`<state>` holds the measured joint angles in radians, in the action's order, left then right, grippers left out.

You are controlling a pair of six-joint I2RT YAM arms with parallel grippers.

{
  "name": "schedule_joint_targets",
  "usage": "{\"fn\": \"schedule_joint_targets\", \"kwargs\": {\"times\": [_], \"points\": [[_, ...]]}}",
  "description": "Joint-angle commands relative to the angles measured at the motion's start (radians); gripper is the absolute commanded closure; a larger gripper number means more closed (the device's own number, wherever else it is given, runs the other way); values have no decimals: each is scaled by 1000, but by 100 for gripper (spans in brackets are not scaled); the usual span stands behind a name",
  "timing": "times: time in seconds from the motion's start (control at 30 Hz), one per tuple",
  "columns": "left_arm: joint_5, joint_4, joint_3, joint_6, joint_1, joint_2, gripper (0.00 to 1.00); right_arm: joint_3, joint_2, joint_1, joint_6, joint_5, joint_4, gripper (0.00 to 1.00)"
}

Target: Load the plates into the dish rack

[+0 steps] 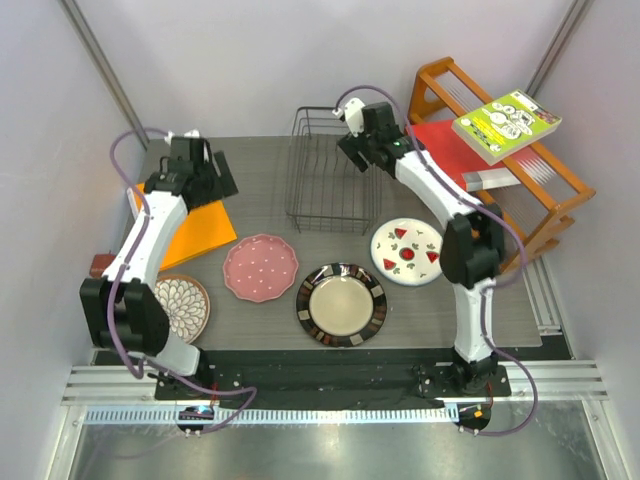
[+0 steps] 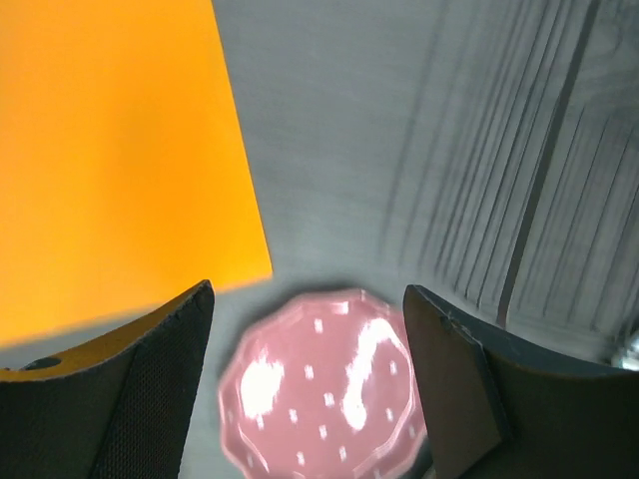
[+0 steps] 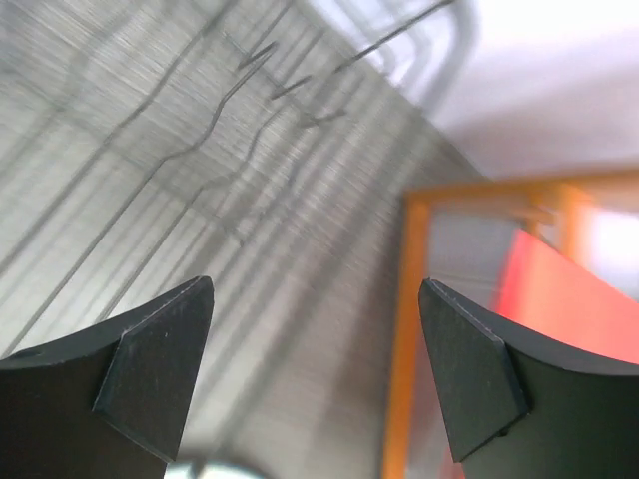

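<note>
Top view is bright and even, with soft light from overhead; the table [image 1: 260, 180] shows only faint shadows beneath the arms. A pale sheen sits on the dark-rimmed plate [image 1: 341, 304], and the metal strip [image 1: 320, 450] along the bottom throws back a dull glare. Left wrist view is soft all over: the pink plate [image 2: 324, 384] is fuzzy, with white hot spots on its glaze, and the orange sheet [image 2: 110, 160] glows, heavily saturated. In the right wrist view the dish rack [image 3: 250, 100] wires smear into streaks, the orange shelf [image 3: 409, 329] is a blur, and the top right corner is blown out white. Only the right gripper [image 3: 315, 289] edges are crisp.
</note>
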<state>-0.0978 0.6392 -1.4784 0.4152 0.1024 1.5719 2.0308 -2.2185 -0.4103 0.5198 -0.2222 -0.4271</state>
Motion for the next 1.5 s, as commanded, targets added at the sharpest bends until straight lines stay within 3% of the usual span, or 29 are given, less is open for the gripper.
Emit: {"fn": "schedule_joint_targets", "kwargs": {"times": [0.0,0.1,0.13,0.33,0.4,0.53,0.7,0.97,1.47], "points": [[95,106,191,166,-1,-104,22,-235,328,-50,-89,62,50,11],[154,102,334,235,-10,-154,24,-396,446,-94,-141,113,15,10],[202,94,381,255,-12,-167,26,-424,473,-97,-206,192,-13,11],[454,-30,489,234,23,-223,38,-693,703,-88,-441,441,-153,13],[553,-88,542,237,63,-230,40,-794,785,-71,-577,549,-160,13],[586,-133,645,276,161,-262,43,-987,890,23,-880,719,-112,15],[564,-196,779,330,249,-294,48,-1133,976,110,-963,739,-145,15],[575,-243,780,341,336,-239,52,-1375,1063,212,-1021,755,-153,15],[547,-331,758,375,418,-53,48,-1524,1016,211,-1164,833,34,15]]}}
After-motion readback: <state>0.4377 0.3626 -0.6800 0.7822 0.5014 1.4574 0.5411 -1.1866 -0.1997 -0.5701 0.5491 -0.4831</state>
